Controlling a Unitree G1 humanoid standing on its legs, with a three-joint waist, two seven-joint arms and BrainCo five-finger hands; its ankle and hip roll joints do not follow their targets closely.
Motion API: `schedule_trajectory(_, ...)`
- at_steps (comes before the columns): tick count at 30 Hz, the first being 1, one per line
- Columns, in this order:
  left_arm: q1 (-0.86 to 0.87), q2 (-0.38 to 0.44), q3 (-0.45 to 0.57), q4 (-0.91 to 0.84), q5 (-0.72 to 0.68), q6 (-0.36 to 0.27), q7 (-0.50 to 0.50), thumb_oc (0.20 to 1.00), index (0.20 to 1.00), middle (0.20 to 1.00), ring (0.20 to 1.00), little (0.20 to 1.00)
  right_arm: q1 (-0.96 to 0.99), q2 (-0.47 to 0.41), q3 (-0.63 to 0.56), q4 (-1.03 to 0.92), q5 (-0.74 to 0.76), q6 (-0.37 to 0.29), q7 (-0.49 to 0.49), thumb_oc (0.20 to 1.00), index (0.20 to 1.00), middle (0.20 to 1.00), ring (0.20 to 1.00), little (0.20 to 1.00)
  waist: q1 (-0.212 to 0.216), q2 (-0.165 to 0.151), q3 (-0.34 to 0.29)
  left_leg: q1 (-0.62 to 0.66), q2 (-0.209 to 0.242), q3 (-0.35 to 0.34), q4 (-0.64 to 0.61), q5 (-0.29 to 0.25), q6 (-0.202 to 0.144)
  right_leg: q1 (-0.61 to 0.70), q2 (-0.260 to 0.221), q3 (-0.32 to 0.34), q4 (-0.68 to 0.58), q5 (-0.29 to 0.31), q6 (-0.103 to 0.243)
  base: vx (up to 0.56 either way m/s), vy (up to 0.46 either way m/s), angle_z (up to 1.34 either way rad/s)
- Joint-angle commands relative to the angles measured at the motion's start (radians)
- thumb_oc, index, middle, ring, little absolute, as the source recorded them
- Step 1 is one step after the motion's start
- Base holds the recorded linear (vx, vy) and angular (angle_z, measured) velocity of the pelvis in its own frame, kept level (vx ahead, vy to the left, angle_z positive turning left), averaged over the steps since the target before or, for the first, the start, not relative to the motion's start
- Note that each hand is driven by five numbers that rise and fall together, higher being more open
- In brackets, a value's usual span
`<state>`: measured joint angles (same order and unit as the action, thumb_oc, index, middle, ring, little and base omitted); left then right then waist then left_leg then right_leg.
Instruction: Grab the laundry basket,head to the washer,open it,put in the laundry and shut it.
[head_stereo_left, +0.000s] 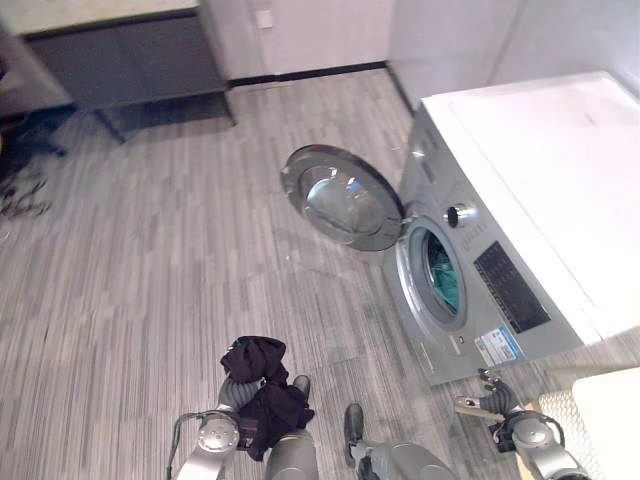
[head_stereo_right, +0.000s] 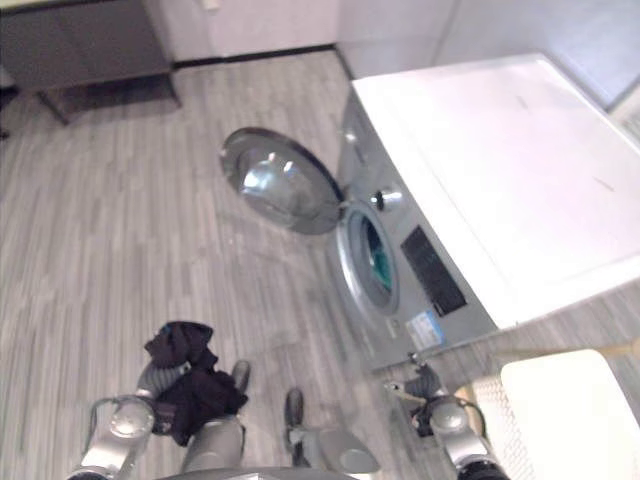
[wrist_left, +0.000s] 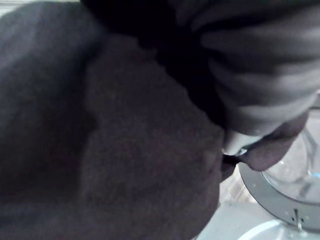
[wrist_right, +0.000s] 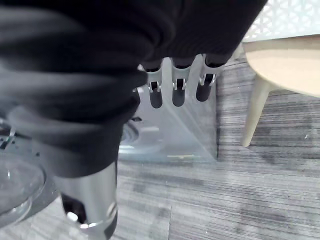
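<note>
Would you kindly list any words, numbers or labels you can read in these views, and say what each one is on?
No text can be read here.
Blue and white sticker on the washer front: print too small to read.
Dark control panel beside the knob: markings too blurred to read.

The washer (head_stereo_left: 520, 250) is finished in smooth silver-grey; its door (head_stereo_left: 345, 197) is glossy glass. The dark garment (head_stereo_left: 262, 388) is matt cloth. The floor (head_stereo_left: 150, 260) is grained wood-look plank.

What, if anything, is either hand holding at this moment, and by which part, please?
The left hand holds a bunched dark garment; the cloth covers the fingers, so the exact hold cannot be told. The right hand holds nothing, its fingers straight.
</note>
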<state>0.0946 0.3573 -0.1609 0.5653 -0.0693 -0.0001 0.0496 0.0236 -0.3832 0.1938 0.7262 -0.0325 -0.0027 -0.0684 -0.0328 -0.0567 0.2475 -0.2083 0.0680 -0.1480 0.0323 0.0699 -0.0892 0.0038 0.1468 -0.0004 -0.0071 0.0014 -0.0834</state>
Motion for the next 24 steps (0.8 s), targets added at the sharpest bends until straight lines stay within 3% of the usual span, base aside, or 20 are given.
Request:
schedule_trajectory(1,-0.015,0.07,0.009,-0.077,-0.012,-0.06,0.009,0.2,0.2,0.2,0.2,0.2,0.022,0.001,-0.01,-0.021,0.004,-0.027,-0.009,1.0,1.0,1.0,1.0,1.0,-0.018,-0.034,-0.069,-0.041,-0.033,0.1,0.082,-0.034,0.042,0.034,-0.199,0.109,0.134,-0.151,0.164,0.3,0.272,-0.42)
schedule_trajectory(6,-0.025,0.087,0.02,-0.08,-0.015,-0.059,0.022,0.2,0.2,0.2,0.2,0.2,-0.014,0.012,0.0,-0.019,0.001,-0.016,0.004,1.0,1.0,1.0,1.0,1.0,-0.015,-0.048,-0.084,0.0,-0.053,0.208,0.133,-0.118,0.088,-0.007,-0.245,0.154,0.216,-0.095,0.195,0.24,0.236,-0.74)
schedule_trajectory(7,-0.024,0.093,0.036,-0.092,-0.026,-0.061,0.035,0.2,0.2,0.2,0.2,0.2,-0.03,0.012,0.009,-0.029,0.001,-0.016,0.005,1.0,1.0,1.0,1.0,1.0,-0.005,-0.046,-0.083,0.023,-0.049,0.245,0.134,-0.14,0.104,-0.04,-0.254,0.128,0.268,-0.071,0.2,0.23,0.238,-1.25)
schedule_trajectory(8,-0.026,0.092,0.042,-0.094,-0.031,-0.061,0.042,0.2,0.2,0.2,0.2,0.2,-0.038,0.017,0.012,-0.032,0.002,-0.016,0.005,1.0,1.0,1.0,1.0,1.0,0.005,-0.042,-0.087,0.031,-0.043,0.267,0.128,-0.147,0.108,-0.062,-0.266,0.086,0.29,-0.061,0.203,0.24,0.225,-1.4)
schedule_trajectory(9,-0.031,0.083,0.042,-0.093,-0.045,-0.062,0.047,0.2,0.2,0.2,0.2,0.2,-0.054,0.023,0.027,-0.024,-0.001,-0.017,0.004,1.0,1.0,1.0,1.0,1.0,0.012,-0.044,-0.085,0.07,-0.04,0.308,0.113,-0.162,0.112,-0.086,-0.27,-0.008,0.294,-0.069,0.204,0.18,0.125,-1.42)
schedule_trajectory(10,-0.034,0.081,0.042,-0.089,-0.044,-0.061,0.048,0.2,0.2,0.2,0.2,0.2,-0.062,0.025,0.03,-0.017,-0.003,-0.016,0.005,1.0,1.0,1.0,1.0,1.0,0.013,-0.043,-0.088,0.083,-0.038,0.324,0.099,-0.161,0.112,-0.103,-0.259,-0.04,0.288,-0.07,0.203,0.2,0.113,-1.03)
schedule_trajectory(11,-0.047,0.079,0.039,-0.069,-0.054,-0.067,0.057,0.2,0.2,0.2,0.2,0.2,-0.073,0.03,0.041,-0.013,0.002,-0.024,0.002,1.0,1.0,1.0,1.0,1.0,0.013,-0.041,-0.089,0.119,-0.034,0.368,0.07,-0.17,0.106,-0.148,-0.244,-0.168,0.259,-0.084,0.189,0.1,0.049,-1.01)
schedule_trajectory(12,-0.048,0.079,0.039,-0.068,-0.055,-0.067,0.057,0.2,0.2,0.2,0.2,0.2,-0.073,0.03,0.04,-0.012,0.002,-0.024,0.002,1.0,1.0,1.0,1.0,1.0,0.014,-0.041,-0.087,0.122,-0.034,0.369,0.069,-0.17,0.106,-0.146,-0.244,-0.168,0.26,-0.084,0.188,0.1,0.023,-1.09)
schedule_trajectory(13,-0.052,0.08,0.041,-0.062,-0.064,-0.067,0.059,0.2,0.2,0.2,0.2,0.2,-0.08,0.031,0.046,-0.011,0.001,-0.025,0.002,1.0,1.0,1.0,1.0,1.0,0.017,-0.04,-0.086,0.142,-0.025,0.399,0.057,-0.173,0.103,-0.172,-0.258,-0.262,0.26,-0.077,0.181,0.19,-0.039,-1.45)
schedule_trajectory(14,-0.049,0.084,0.047,-0.057,-0.061,-0.064,0.059,0.2,0.2,0.2,0.2,0.2,-0.075,0.041,0.05,-0.007,-0.001,-0.023,0.003,1.0,1.0,1.0,1.0,1.0,0.024,-0.035,-0.088,0.192,-0.009,0.433,0.053,-0.202,0.089,-0.163,-0.291,-0.408,0.261,-0.111,0.17,0.19,-0.04,-1.13)
schedule_trajectory(17,-0.046,0.077,0.035,-0.049,-0.037,-0.062,0.046,0.2,0.2,0.2,0.2,0.2,-0.055,0.039,0.041,-0.006,-0.002,-0.023,0.0,1.0,1.0,1.0,1.0,1.0,-0.004,-0.047,-0.098,0.202,-0.014,0.446,0.081,-0.223,0.084,-0.132,-0.261,-0.357,0.2,-0.117,0.164,0.2,-0.147,-0.8)
schedule_trajectory(19,-0.037,0.066,0.026,-0.046,-0.028,-0.06,0.027,0.2,0.2,0.2,0.2,0.2,-0.032,0.032,0.022,0.011,0.012,-0.017,-0.007,1.0,1.0,1.0,1.0,1.0,-0.017,-0.048,-0.098,0.187,0.019,0.471,0.224,-0.223,0.062,-0.09,-0.235,-0.312,0.135,-0.106,0.139,0.21,-0.181,-0.03)
schedule_trajectory(20,-0.037,0.066,0.026,-0.045,-0.028,-0.06,0.027,0.2,0.2,0.2,0.2,0.2,-0.032,0.032,0.022,0.011,0.013,-0.017,-0.007,1.0,1.0,1.0,1.0,1.0,-0.016,-0.047,-0.098,0.185,0.022,0.471,0.229,-0.225,0.06,-0.088,-0.232,-0.312,0.133,-0.106,0.137,0.14,-0.1,-0.32)
schedule_trajectory(21,-0.041,0.055,0.016,-0.037,-0.031,-0.06,0.028,0.2,0.2,0.2,0.2,0.2,-0.034,0.022,0.012,0.025,0.03,-0.015,-0.015,1.0,1.0,1.0,1.0,1.0,-0.013,-0.042,-0.086,0.15,0.036,0.436,0.341,-0.174,0.038,-0.061,-0.208,-0.273,0.108,-0.105,0.117,0.09,-0.056,-0.55)
schedule_trajectory(24,-0.049,0.046,0.007,-0.026,-0.039,-0.061,0.03,0.2,0.2,0.2,0.2,0.2,-0.034,0.016,0.001,0.034,0.041,-0.013,-0.015,1.0,1.0,1.0,1.0,1.0,-0.005,-0.05,-0.079,0.087,0.006,0.382,0.349,-0.155,0.051,-0.049,-0.211,-0.254,0.086,-0.093,0.108,0.05,0.024,-0.41)
